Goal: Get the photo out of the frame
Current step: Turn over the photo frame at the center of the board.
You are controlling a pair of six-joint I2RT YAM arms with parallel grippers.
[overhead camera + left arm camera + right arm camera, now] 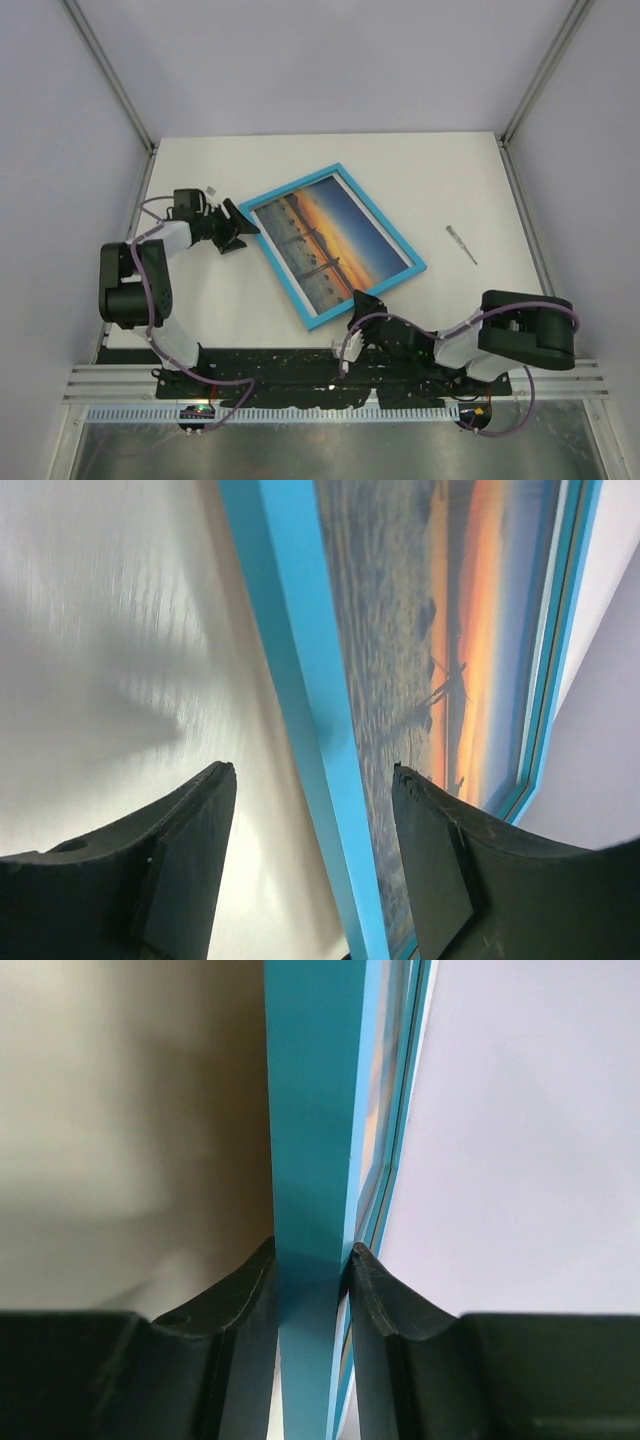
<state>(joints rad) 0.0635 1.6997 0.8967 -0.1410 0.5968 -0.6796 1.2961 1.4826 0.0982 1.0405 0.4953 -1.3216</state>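
Observation:
The light-blue frame [381, 216] lies skewed in the middle of the table, with the sunset photo [330, 238] inside it, face up. My right gripper [362, 302] is at the frame's near edge. In the right wrist view it [312, 1280] is shut on the blue frame bar [310, 1110], both pads pressed against it. My left gripper [240, 230] is at the frame's left corner. In the left wrist view it [312, 860] is open and straddles the blue bar [300, 630], with a gap on each side. One finger [440, 870] is over the photo [400, 630].
A thin pen-like tool [461, 244] lies on the white table to the right of the frame. A small pale bit [212, 189] sits by the left arm's wrist. Grey walls and metal posts close in the table [400, 160] on three sides.

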